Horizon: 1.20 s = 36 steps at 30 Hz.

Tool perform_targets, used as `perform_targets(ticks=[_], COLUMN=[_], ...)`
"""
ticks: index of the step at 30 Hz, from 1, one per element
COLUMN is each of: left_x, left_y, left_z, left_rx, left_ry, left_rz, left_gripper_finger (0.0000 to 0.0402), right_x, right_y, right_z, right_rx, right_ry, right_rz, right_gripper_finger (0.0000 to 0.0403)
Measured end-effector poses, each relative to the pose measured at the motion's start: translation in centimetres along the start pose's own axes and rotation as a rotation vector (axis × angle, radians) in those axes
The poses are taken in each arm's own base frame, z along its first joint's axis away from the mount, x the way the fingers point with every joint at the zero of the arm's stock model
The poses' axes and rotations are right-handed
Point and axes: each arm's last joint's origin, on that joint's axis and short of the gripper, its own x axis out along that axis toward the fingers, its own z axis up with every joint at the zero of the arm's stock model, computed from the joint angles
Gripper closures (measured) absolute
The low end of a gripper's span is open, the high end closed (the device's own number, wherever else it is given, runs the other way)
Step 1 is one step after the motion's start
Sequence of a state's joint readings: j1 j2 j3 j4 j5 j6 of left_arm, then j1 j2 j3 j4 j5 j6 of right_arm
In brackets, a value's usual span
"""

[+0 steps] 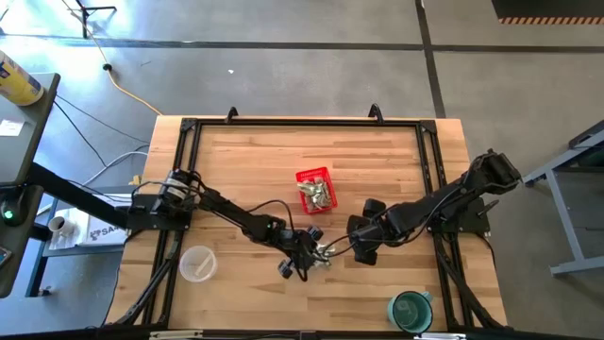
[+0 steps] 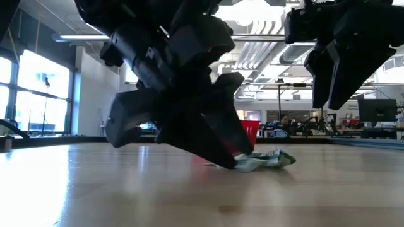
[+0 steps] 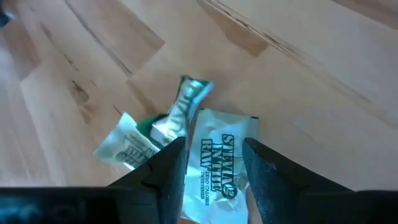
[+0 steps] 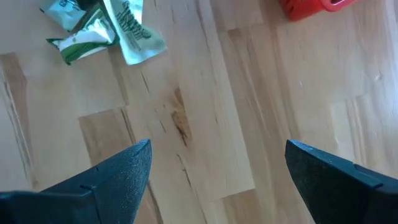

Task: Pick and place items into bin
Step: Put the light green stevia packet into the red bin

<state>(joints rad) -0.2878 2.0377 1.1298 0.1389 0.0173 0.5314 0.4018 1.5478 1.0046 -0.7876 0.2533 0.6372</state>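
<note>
Now, left gripper (image 3: 214, 171): down on the table, fingers straddling one packet (image 3: 214, 165), not yet closed.
Right gripper (image 4: 217, 174): wide open, hovering just right of the packets.
Red basket (image 1: 313, 189): farther back, holding packets.

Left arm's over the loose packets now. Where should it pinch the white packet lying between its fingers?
Grip the white packet across its narrow width, at a slant. It lies flat on the table, long axis between the left gripper fingers, so they already straddle its long edges.
</note>
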Motion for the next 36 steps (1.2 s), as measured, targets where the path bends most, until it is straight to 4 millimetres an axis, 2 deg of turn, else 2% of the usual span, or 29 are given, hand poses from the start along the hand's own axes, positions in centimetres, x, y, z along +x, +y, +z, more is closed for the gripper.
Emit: perform_targets(ticks=[3, 5, 11, 12, 17, 21, 26, 30, 32, 36], left_x=[0.2, 0.2, -0.5, -0.7, -2.9, -5.5, -9.9, -11.0, -10.8, -9.1], left_y=[-0.2, -0.3, -0.4, -0.4, 0.2, 1.5, 4.4, 5.6, 5.6, 5.0], left_z=[-0.3, -0.4, -0.8, -0.9, -1.1, -1.6, -0.6, -0.9, -1.2, -2.0], left_rx=[0.011, 0.010, 0.009, -0.004, -0.115, -0.205, -0.290, -0.380, -0.409, -0.409], left_ry=[0.020, 0.026, 0.127, 0.146, 0.243, 0.321, 0.266, 0.201, 0.202, 0.248], left_rz=[-0.026, -0.035, -0.024, -0.022, -0.029, -0.018, 0.085, 0.026, -0.007, -0.049], left_gripper_finger=[0.0219, 0.0244, 0.0371, 0.0380, 0.0365, 0.0381, 0.0381, 0.0380, 0.0355, 0.0248], right_x=[-0.1, -0.1, 0.0, 0.0, 0.0, 0.0, 0.0, -0.1, -0.1, -0.1], right_y=[0.2, 0.1, 0.0, -0.1, -0.2, -0.3, -0.5, -0.5, -0.5, -0.5], right_z=[-0.1, -0.1, -0.2, -0.2, -0.4, -0.4, -0.4, -0.4, -0.4, -0.4], right_rx=[0.002, 0.005, 0.004, 0.004, -0.003, -0.006, -0.012, -0.015, -0.022, -0.031], right_ry=[-0.004, -0.006, -0.001, 0.002, 0.019, 0.019, 0.008, 0.004, 0.000, 0.002], right_rz=[-0.005, -0.010, -0.025, -0.027, -0.049, -0.061, -0.093, -0.104, -0.107, -0.107], right_gripper_finger=[0.0045, 0.0045, 0.0045, 0.0045, 0.0045, 0.0045, 0.0045, 0.0045, 0.0045, 0.0045])
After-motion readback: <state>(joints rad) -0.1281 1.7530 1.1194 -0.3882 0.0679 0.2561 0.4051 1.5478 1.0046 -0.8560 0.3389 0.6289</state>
